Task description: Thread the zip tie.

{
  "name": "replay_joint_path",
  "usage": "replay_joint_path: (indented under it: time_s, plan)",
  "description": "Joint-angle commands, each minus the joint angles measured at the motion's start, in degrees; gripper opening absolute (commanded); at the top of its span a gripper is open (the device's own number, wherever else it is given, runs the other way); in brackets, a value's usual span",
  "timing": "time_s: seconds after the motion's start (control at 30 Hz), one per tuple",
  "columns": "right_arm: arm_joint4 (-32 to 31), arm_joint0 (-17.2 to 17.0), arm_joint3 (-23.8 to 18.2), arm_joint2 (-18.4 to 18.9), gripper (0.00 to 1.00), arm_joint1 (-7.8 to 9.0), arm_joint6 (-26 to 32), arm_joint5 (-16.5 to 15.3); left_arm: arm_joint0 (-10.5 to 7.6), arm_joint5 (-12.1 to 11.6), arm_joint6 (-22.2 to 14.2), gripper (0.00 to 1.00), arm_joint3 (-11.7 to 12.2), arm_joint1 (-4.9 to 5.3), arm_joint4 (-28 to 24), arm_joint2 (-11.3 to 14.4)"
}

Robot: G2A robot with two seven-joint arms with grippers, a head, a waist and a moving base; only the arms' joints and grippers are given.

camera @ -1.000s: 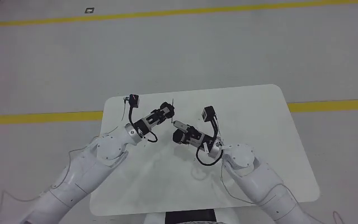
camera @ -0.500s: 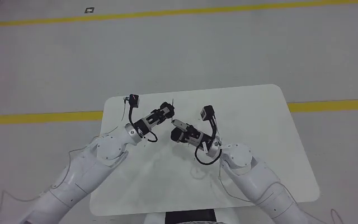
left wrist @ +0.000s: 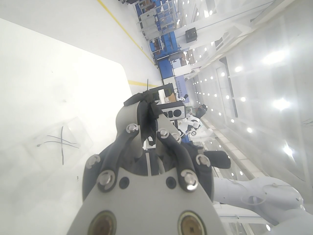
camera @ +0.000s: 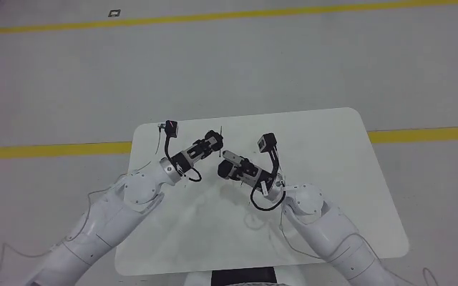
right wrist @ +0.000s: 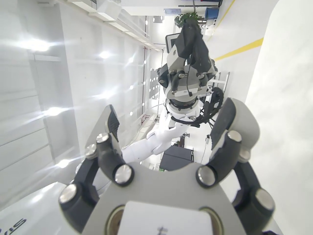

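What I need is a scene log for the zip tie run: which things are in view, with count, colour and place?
table: one, white, under both arms.
clear tray: one, transparent, on the table.
spare zip ties: a few, black, lying crossed in the clear tray.
zip tie: one, black, pinched in the left tool, tip sticking out.
floor lines: two, yellow, on the grey floor around the table.
left tool: one, grey and black, shut on the zip tie above the table.
right tool: one, grey and black, open, facing the left tool.
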Motion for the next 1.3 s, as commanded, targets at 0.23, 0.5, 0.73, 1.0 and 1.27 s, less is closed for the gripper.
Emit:
replay_joint_path:
  time_s: [0.23, 0.5, 0.73, 1.0, 1.27]
  plan:
    - [-4.32, 1.04, 1.03, -0.85, 0.41, -0.37, -2.25, 0.22, 0.00, 0.00, 0.00, 0.00, 0.00, 0.00, 0.00, 0.00]
    - [-6.73, 1.51, 1.88, -1.32, 0.35, -0.71, -4.09, 0.01, 0.00, 0.00, 0.00, 0.00, 0.00, 0.00, 0.00, 0.00]
    - [-7.51, 1.47, 2.55, -1.13, 0.26, -0.85, -4.68, -0.19, 0.00, 0.00, 0.00, 0.00, 0.00, 0.00, 0.00, 0.00]
    - [-7.94, 1.37, 2.70, -0.96, 0.11, -0.98, -4.79, 0.10, 0.00, 0.00, 0.00, 0.00, 0.00, 0.00, 0.00, 0.00]
    - [-8.20, 1.17, 2.68, -0.79, 0.00, -1.12, -5.11, 0.12, 0.00, 0.00, 0.00, 0.00, 0.00, 0.00, 0.00, 0.00]
